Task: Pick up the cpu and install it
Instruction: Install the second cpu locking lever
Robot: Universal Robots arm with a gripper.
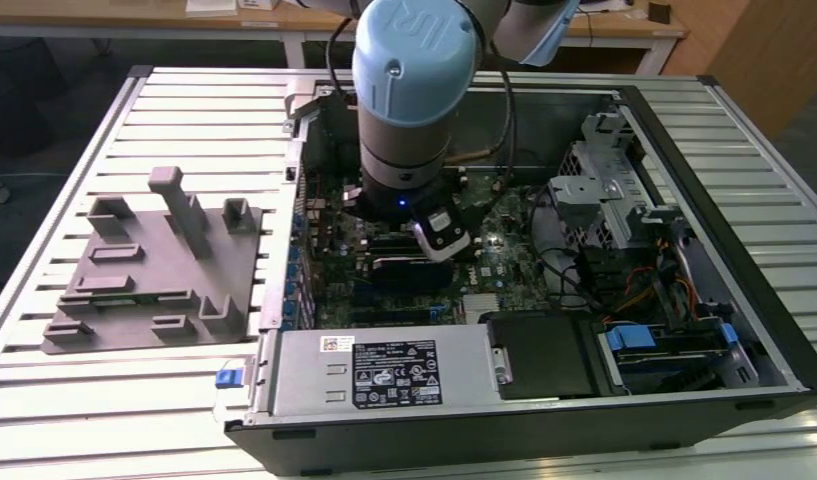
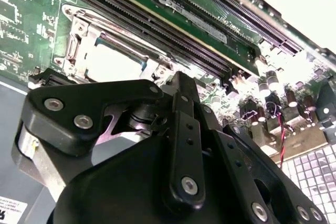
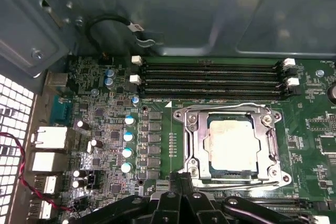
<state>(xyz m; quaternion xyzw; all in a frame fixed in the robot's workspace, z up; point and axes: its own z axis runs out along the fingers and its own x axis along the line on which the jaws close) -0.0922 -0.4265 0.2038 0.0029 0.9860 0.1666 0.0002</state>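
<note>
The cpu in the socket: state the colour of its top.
Pale silvery metal, clearest in the first wrist view: cpu.

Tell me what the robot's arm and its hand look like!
The arm is a fat silver-grey tube with a light blue cap on its joint. A black cable runs beside it. Lower down sits a dark wrist with a small blue light. The gripper is black, built from flat linked bars with shiny round screws.

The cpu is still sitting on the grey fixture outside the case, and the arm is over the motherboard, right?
Not quite. The cpu is not on the grey fixture; the first wrist view shows it lying in the socket on the motherboard. The arm is indeed over the motherboard, as the exterior view shows.
</note>
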